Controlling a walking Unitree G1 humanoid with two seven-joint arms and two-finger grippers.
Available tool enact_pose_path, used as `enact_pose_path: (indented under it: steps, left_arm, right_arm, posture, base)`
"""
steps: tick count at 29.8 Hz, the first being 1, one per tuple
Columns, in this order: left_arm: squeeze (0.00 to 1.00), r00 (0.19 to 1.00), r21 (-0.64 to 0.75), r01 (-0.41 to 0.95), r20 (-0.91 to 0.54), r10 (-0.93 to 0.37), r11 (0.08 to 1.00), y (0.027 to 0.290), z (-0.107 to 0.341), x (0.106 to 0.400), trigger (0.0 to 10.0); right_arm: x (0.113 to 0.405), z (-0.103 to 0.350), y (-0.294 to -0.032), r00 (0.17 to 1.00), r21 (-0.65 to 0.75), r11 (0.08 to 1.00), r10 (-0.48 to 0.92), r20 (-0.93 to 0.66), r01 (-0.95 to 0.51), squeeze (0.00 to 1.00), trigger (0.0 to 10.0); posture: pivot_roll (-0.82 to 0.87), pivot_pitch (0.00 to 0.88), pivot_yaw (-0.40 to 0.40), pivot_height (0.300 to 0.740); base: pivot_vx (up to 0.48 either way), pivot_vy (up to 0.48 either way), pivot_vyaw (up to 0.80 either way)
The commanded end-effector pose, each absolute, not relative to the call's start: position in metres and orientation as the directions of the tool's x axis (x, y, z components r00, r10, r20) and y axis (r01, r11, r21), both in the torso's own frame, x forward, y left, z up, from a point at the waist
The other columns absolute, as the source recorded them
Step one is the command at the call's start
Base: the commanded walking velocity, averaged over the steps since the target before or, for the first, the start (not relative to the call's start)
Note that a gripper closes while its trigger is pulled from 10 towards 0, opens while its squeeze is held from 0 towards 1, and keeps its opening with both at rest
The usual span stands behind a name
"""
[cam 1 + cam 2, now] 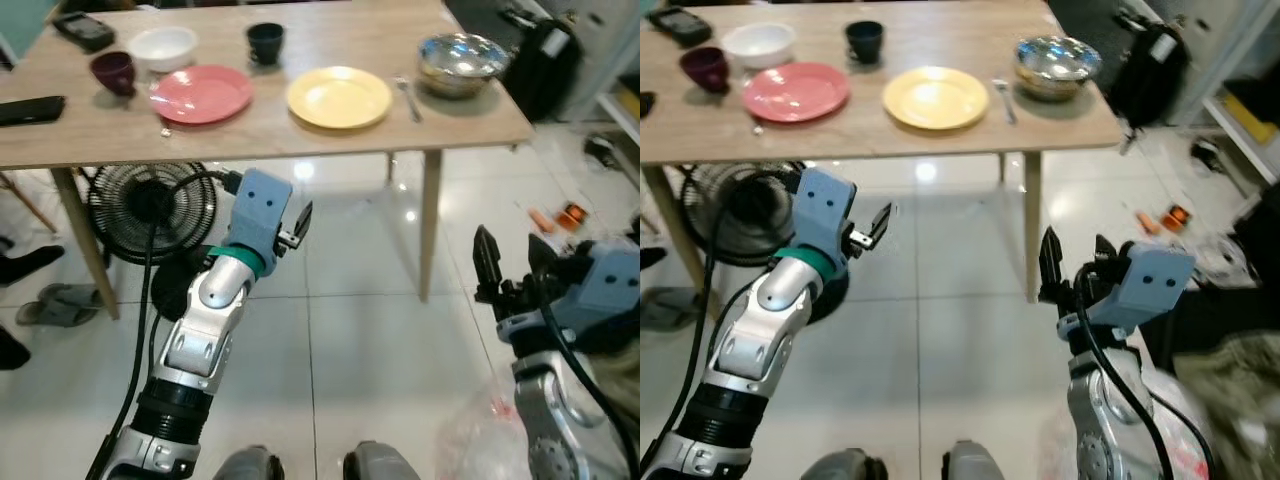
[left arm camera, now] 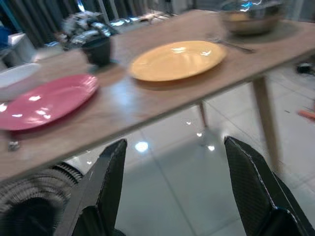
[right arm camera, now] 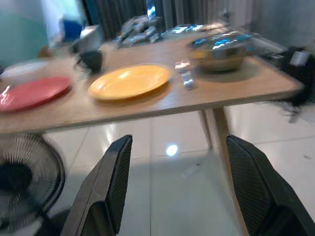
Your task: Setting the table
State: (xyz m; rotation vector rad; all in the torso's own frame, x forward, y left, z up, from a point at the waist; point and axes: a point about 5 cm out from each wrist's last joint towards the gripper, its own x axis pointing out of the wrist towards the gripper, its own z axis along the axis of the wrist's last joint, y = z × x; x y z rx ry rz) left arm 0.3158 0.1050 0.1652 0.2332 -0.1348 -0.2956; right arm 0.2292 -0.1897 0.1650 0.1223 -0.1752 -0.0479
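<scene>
A wooden table (image 1: 300, 130) stands ahead of me. On it lie a pink plate (image 1: 201, 93) and a yellow plate (image 1: 339, 96) side by side, with a fork (image 1: 408, 98) to the right of the yellow one. Behind them are a white bowl (image 1: 163, 47), a maroon cup (image 1: 113, 72) and a dark cup (image 1: 265, 42). A shiny metal bowl (image 1: 462, 62) sits at the right end. My left gripper (image 1: 298, 226) is open, raised below the table's front edge. My right gripper (image 1: 512, 262) is open too, lower and to the right, holding nothing.
A black floor fan (image 1: 150, 205) stands under the table's left side, and slippers (image 1: 55, 302) lie beside it. A table leg (image 1: 430, 222) rises between my arms. A black bag (image 1: 545, 60) sits right of the table. A phone (image 1: 30, 108) lies at the table's left edge.
</scene>
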Motion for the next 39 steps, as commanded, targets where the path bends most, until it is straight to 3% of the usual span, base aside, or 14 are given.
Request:
enact_pose_path:
  steps: [1,12,13,18,24,33,39]
  left_arm:
    - [0.0,0.951,0.258,0.26,0.097,-0.293,0.93,0.107,0.161,0.315,10.0]
    - [0.0,0.947,0.286,0.253,0.121,-0.297,0.924,0.106,0.161,0.315,10.0]
    - [0.0,0.947,0.283,0.251,0.125,-0.295,0.926,0.105,0.163,0.319,10.0]
    - [0.0,0.942,0.287,0.252,0.147,-0.302,0.924,0.101,0.168,0.328,10.0]
    - [0.0,0.938,0.294,0.245,0.168,-0.302,0.924,0.097,0.17,0.332,10.0]
    - [0.0,0.926,0.306,0.282,0.159,-0.341,0.909,0.098,0.162,0.327,10.0]
    - [0.0,0.914,0.364,0.285,0.177,-0.366,0.887,0.103,0.159,0.324,10.0]
  right_arm:
    - [0.23,0.161,-0.197,0.985,0.093,0.994,-0.08,0.153,0.066,0.0,10.0]
    - [0.235,0.159,-0.228,0.98,0.012,0.99,-0.142,0.14,0.142,0.0,10.0]
    - [0.234,0.159,-0.241,0.963,0.047,0.974,-0.226,0.145,0.222,0.0,10.0]
    - [0.229,0.159,-0.259,0.923,0.089,0.933,-0.358,0.141,0.348,0.0,10.0]
    - [0.22,0.16,-0.273,0.902,0.088,0.914,-0.406,0.148,0.397,0.0,10.0]
    - [0.219,0.16,-0.269,0.915,0.086,0.927,-0.373,0.152,0.364,0.0,10.0]
    - [0.223,0.154,-0.251,0.96,0.058,0.967,-0.252,0.124,0.247,0.0,10.0]
  posture:
    - [0.0,0.0,0.041,0.74]
    - [0.03,0.0,0.031,0.74]
    - [0.02,0.0,0.035,0.74]
    - [0.01,0.0,0.043,0.74]
    - [-0.01,0.0,0.059,0.74]
    - [-0.02,0.0,0.062,0.74]
    - [-0.01,0.0,0.062,0.74]
  base:
    - [0.0,0.0,0.0]
    - [0.0,0.0,0.0]
    - [0.0,0.0,0.0]
    - [0.0,0.0,0.0]
    - [0.0,0.0,0.0]
    - [0.0,0.0,0.0]
    - [0.0,0.0,0.0]
